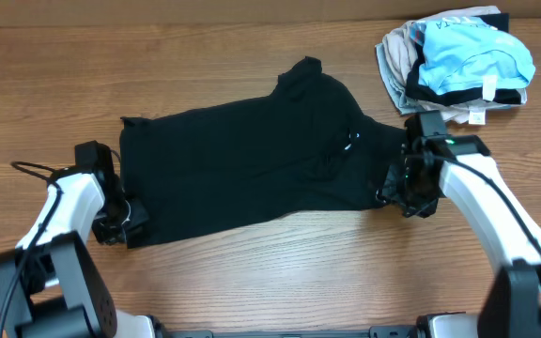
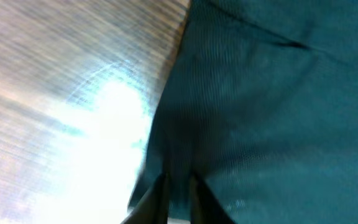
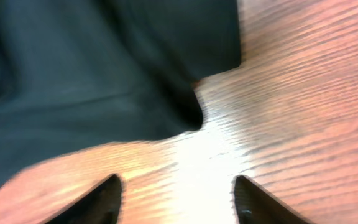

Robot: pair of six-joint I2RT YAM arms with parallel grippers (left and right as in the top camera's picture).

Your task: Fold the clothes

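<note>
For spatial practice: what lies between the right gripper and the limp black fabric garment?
Bare brown wooden table separates right gripper from garment, per right wrist view.

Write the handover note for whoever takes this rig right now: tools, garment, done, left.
Left tool: fingers almost together at the left edge of the black garment; whether it grips cloth is unclear.
Right tool: open, empty, over bare table just off the garment's right end.
Garment: flat on the table in a rough oblong, between both arms.
Done: laid out; I cannot tell whether any fold is made.
Left: fold it compact. Leave the pile of other clothes alone.
</note>
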